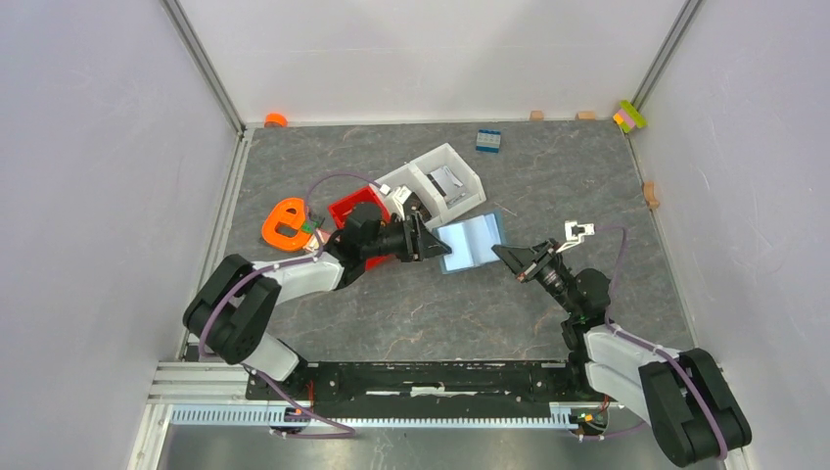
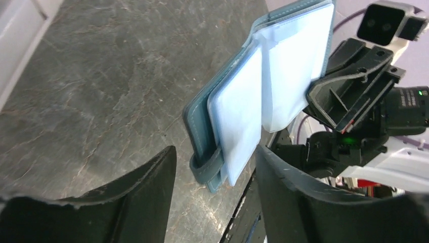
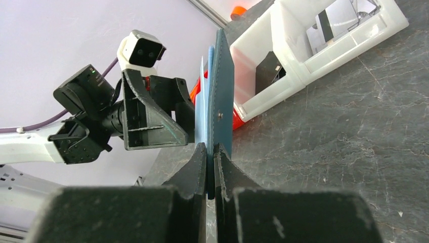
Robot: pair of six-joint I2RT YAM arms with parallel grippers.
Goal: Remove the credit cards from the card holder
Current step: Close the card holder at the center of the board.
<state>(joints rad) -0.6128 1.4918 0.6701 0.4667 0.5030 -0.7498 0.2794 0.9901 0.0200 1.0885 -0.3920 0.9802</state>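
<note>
The teal card holder (image 1: 471, 242) is held open above the table, its pale blue inside facing up. My right gripper (image 1: 511, 256) is shut on its right edge; in the right wrist view the holder (image 3: 221, 101) stands edge-on between my shut fingers (image 3: 210, 154). My left gripper (image 1: 438, 246) is open at the holder's left edge. In the left wrist view the holder's strap end (image 2: 210, 169) lies between my spread fingers (image 2: 215, 167) without touching either. No tan or orange-brown credit cards show; only pale sleeves (image 2: 238, 111) are visible.
A white two-part bin (image 1: 436, 181) with small items and a red box (image 1: 354, 206) stand behind the holder. An orange tape dispenser (image 1: 286, 223) lies at left. A blue studded brick (image 1: 487, 140) sits at the back. Walls close in both sides.
</note>
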